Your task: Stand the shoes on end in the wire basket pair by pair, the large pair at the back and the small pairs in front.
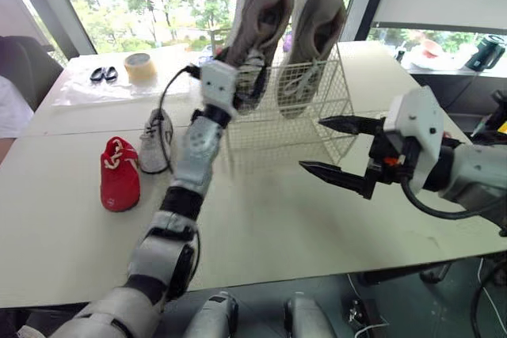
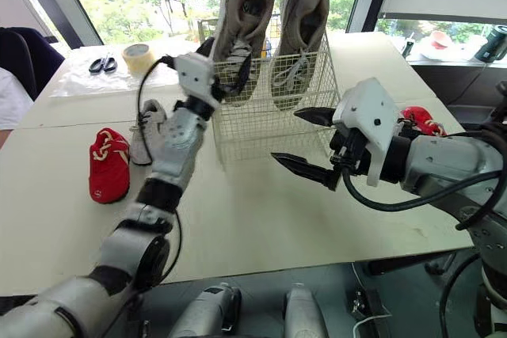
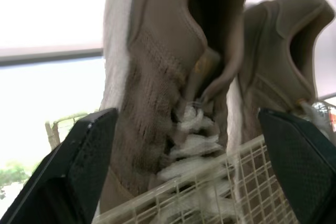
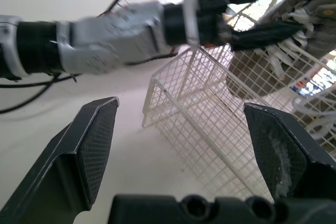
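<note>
Red shoe (image 1: 120,173) lies on the surface (image 1: 277,227) well left of the basket (image 1: 285,128). Grey shoe (image 1: 156,142) is just beside it, on the basket side.

Left tool (image 3: 186,124) is up at the basket's left rim. Its fingers are spread wide, either side of the left large shoe (image 1: 265,21), level with the laces. Can't tell if a pad is touching it.

Large pair is in the basket on the far side, toes down, heels up, openings facing the robot. Right large shoe (image 1: 317,29) stands just beside the left one. So the back row looks placed, and my read is that the step in hand is letting go and clearing out.

To do that well:
- keep the fingers wide and back straight out along the approach line, with no sideways sweep
- watch the laces, since a snag would probably tip the shoe forward into the front slot
- check that both heels lean on the far wire before leaving
- keep the near half of the basket free for the small pairs

Right tool (image 1: 312,145) hangs just right of the basket, fingers apart and empty. It's well placed to steady the basket if the wire shifts. Second red shoe (image 2: 420,119) is on the surface further right of the basket, behind that arm.
</note>
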You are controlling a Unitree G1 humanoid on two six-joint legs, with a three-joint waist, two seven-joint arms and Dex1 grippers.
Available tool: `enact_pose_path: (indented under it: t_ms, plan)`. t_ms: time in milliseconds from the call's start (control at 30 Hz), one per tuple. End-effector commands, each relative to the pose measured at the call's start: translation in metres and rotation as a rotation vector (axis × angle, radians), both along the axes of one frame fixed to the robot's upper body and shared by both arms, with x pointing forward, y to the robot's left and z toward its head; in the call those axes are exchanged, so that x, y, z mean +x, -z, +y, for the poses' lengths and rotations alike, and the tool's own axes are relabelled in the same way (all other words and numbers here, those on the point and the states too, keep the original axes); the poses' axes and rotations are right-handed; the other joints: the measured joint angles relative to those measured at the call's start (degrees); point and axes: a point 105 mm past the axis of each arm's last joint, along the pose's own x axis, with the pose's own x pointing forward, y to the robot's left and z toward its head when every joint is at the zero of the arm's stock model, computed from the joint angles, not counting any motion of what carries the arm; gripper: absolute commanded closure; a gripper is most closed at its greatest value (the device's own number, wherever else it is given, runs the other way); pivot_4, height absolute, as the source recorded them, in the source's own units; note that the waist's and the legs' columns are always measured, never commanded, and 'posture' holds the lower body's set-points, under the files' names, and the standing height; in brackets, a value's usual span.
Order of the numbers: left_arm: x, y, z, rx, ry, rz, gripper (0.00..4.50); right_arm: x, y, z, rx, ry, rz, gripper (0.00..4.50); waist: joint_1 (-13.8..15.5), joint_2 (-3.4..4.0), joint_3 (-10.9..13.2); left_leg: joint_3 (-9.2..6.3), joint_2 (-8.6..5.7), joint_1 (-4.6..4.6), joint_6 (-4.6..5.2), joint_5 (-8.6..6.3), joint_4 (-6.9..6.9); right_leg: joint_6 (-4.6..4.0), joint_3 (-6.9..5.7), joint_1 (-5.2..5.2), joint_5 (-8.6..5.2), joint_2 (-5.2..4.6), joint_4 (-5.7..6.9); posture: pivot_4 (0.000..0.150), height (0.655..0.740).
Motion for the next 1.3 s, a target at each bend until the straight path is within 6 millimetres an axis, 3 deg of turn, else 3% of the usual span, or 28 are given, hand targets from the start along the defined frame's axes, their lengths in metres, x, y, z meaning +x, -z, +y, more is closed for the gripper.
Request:
enact_pose_path:
  t_ms: [33,200,367,467,600,900,1300]
  plan:
    - [-0.027,-0.035,0.023,-0.068,0.099,0.021,0.06,-0.001,-0.011,-0.007,0.003,0.014,-0.047,0.37,-0.1,0.00,0.0,0.00,-0.01,0.00,0.00,0.00,0.00,0.00,0.00,0.00,0.00,-0.01,0.00,0.150,0.7400]
    - [-0.056,-0.038,0.031,-0.071,0.324,0.213,0.06,0.015,-0.019,-0.037,0.039,0.152,-0.062,0.37,0.5,0.00,0.0,-0.02,-0.03,-0.01,0.02,-0.01,0.06,0.00,-0.01,0.07,0.00,-0.04,-0.05,0.150,0.7400]
    - [-0.093,-0.040,0.032,-0.076,0.663,0.416,0.06,0.052,-0.015,-0.124,0.065,0.562,-0.061,0.37,1.2,0.00,0.0,-0.01,-0.04,0.01,0.03,-0.02,0.09,0.00,-0.01,0.11,0.00,-0.04,-0.07,0.150,0.7400]
    - [-0.107,-0.038,0.032,-0.032,0.767,0.472,0.06,0.066,0.003,-0.165,0.087,0.740,-0.012,0.37,1.0,0.02,0.0,0.00,-0.03,0.01,0.02,-0.02,0.08,-0.01,0.00,0.09,0.00,-0.03,-0.06,0.150,0.7400]
    - [-0.116,-0.034,0.028,0.025,0.825,0.506,0.06,0.079,0.035,-0.202,0.062,0.908,0.051,0.37,1.0,0.02,0.0,0.03,-0.02,0.02,0.01,-0.01,0.04,-0.02,0.04,0.07,-0.01,-0.02,-0.07,0.150,0.7400]
    - [-0.121,-0.026,0.020,0.050,0.840,0.519,0.06,0.087,0.087,-0.230,0.075,1.007,0.161,0.37,1.0,0.07,0.0,0.07,-0.02,0.02,-0.01,0.00,0.00,-0.02,0.10,0.06,-0.01,-0.04,-0.09,0.150,0.7400]
    - [-0.122,-0.024,0.020,0.057,0.834,0.528,0.06,0.107,0.117,-0.238,0.109,1.003,0.213,0.37,0.7,0.12,0.1,0.08,-0.02,0.02,-0.17,0.09,-0.01,-0.02,0.10,0.07,-0.01,-0.04,-0.12,0.150,0.7400]
